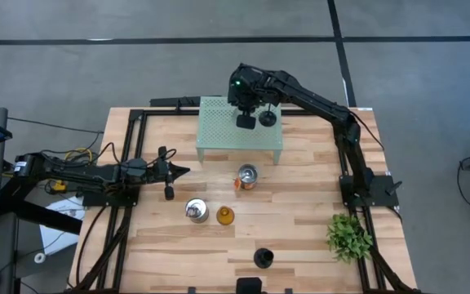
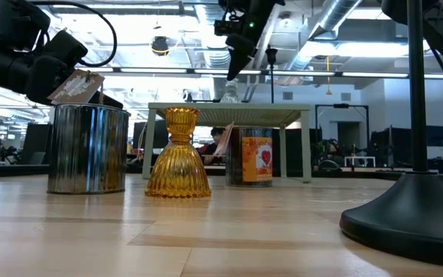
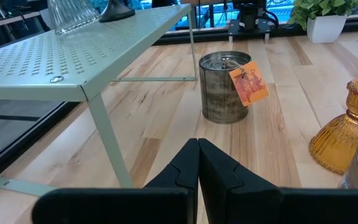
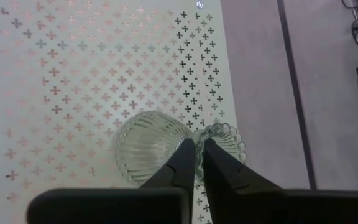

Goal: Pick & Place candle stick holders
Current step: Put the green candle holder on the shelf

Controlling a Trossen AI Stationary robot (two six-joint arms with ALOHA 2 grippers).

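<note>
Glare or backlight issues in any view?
Low view: ceiling lights backlight the scene, the black stick's base a silhouette, streaky reflections on the silvery jar. Right wrist view: clear glass holder barely stands out from the pale mesh stand. High view: even light, soft shadows.

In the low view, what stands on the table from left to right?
Silvery jar → amber glass holder → orange-and-silver tin → black slim-stemmed stick holder.

Right arm stretched far forward, wrist bent down, right gripper (image 1: 244,104) jaws closed. Left arm low, extended sideways, left gripper (image 1: 179,171) jaws closed together.
</note>
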